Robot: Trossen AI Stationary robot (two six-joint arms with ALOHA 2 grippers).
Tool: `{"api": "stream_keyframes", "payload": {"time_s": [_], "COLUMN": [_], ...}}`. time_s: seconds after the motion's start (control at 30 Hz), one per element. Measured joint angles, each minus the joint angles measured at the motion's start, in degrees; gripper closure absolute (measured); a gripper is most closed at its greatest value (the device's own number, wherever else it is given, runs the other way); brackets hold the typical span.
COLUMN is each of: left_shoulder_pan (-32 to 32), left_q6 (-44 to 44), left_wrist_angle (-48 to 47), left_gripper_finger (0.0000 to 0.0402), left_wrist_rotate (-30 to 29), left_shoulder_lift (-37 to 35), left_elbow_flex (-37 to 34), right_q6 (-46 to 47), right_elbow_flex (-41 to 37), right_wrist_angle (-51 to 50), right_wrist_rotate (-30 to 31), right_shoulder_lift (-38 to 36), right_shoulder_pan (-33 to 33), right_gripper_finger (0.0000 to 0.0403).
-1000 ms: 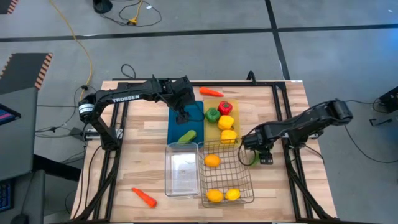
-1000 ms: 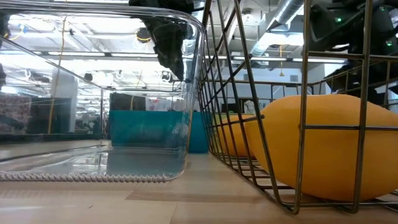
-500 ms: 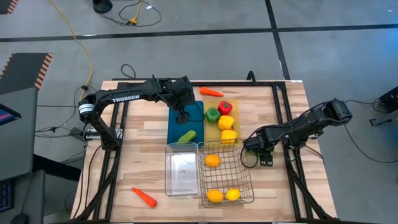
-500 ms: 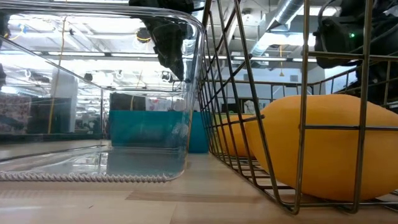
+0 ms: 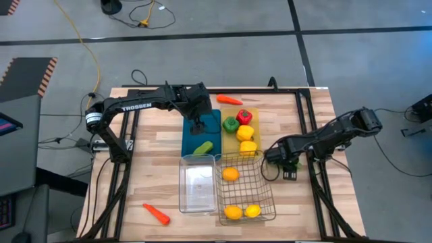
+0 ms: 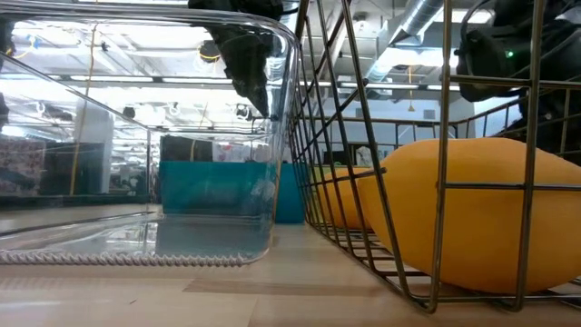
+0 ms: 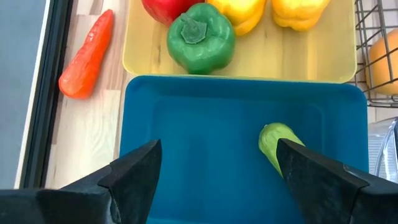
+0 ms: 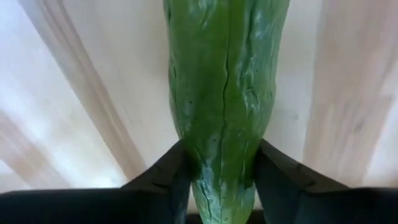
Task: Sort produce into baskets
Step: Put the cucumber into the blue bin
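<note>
My right gripper is down on the table just right of the bronze-coloured wire basket, shut on a green cucumber that lies on the wood. My left gripper hovers open above the blue tray, with nothing between its fingers. A second green cucumber lies in that tray. The yellow tray holds a green pepper, a red pepper and two yellow peppers. Two oranges and a lemon lie in the wire basket. My right gripper pinches the cucumber's two long sides close to one end between its two fingers. The fingers come from above, pointing steeply down, and the rest of the cucumber stretches away from them. It lies on the wooden table top.
A clear plastic bin stands left of the wire basket. One orange carrot lies at the far edge beyond the trays, another near the front left. Bare wood lies on the table's left part and right of my right gripper.
My right gripper has sunk a little onto the cucumber beside the wire basket and now covers more of it in the high view.
</note>
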Motion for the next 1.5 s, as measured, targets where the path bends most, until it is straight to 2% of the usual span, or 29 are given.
{"api": "stream_keyframes", "payload": {"time_s": [0.07, 0.2, 0.43, 0.63, 0.77, 1.03, 1.13, 1.23, 1.5], "left_shoulder_pan": [0.11, 0.11, 0.13, 0.13, 0.13, 0.11, 0.09, 0.09, -0.07], "left_q6": [0.25, 0.6, 1.5, 2.15, 2.17, -0.02, -0.39, -0.62, -2.8], "left_wrist_angle": [0.15, 0.25, -0.7, -4.43, -8.52, -16.35, -18.75, -20.81, -25.56], "left_gripper_finger": [0.0099, 0.0099, 0.01, 0.01, 0.01, 0.01, 0.01, 0.01, 0.01], "left_wrist_rotate": [0.0, -1.06, -1.51, -1.52, -1.51, -1.49, -1.51, -1.51, -1.39], "left_shoulder_lift": [0.0, 0.0, 0.0, -0.02, -0.04, -0.09, -0.09, -0.09, -1.31], "left_elbow_flex": [0.01, 0.02, 2.22, 6.21, 8.76, 10.89, 10.95, 10.95, 10.92], "right_q6": [-0.05, -0.51, -1.45, -2.2, -2.19, -2.66, -3.75, -5.79, -18.42], "right_elbow_flex": [0.88, 3.59, 10.6, 16.43, 20.32, 28.27, 31.31, 33.0, 32.55], "right_wrist_angle": [-2.63, -8.2, -18.53, -25.4, -29.01, -29.02, -28.03, -22.67, 8.37], "right_wrist_rotate": [0.0, -0.11, -0.11, 0.61, 4.21, 11.99, 17.23, 21.8, 22.72], "right_shoulder_lift": [-0.06, -0.57, -0.85, -0.98, -0.98, -1.84, -1.96, -1.96, -0.39], "right_shoulder_pan": [-0.47, -1.6, -3.32, -4.95, -5.88, -7.8, -8.78, -10.19, -14.7], "right_gripper_finger": [0.0251, 0.0251, 0.021, 0.0225, 0.0233, 0.0219, 0.022, 0.0222, 0.0219]}}
